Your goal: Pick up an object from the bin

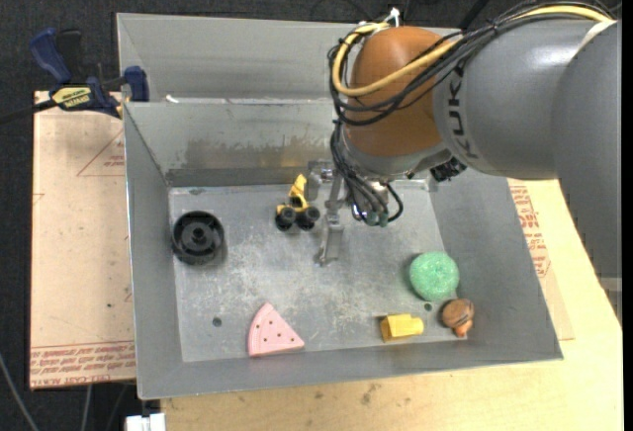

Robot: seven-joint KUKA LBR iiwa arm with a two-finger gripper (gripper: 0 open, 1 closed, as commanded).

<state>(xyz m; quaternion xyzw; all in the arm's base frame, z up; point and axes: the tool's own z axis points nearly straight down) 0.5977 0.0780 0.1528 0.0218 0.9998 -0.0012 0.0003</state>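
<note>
My gripper [325,255] hangs below the orange wrist cover, near the middle of the bin, its thin metal fingers pointing down at the bare floor and standing close together with nothing seen between them. Just to its left, toward the back wall, lies a small yellow and black toy vehicle [296,205]. A green spongy ball [434,275] rests to the right of the gripper, apart from it.
A black round wheel-like disc [198,237] sits at the left. Along the front lie a pink wedge with dots [272,331], a small yellow block [402,326] and a brown rounded piece [457,315]. The arm covers the bin's back right.
</note>
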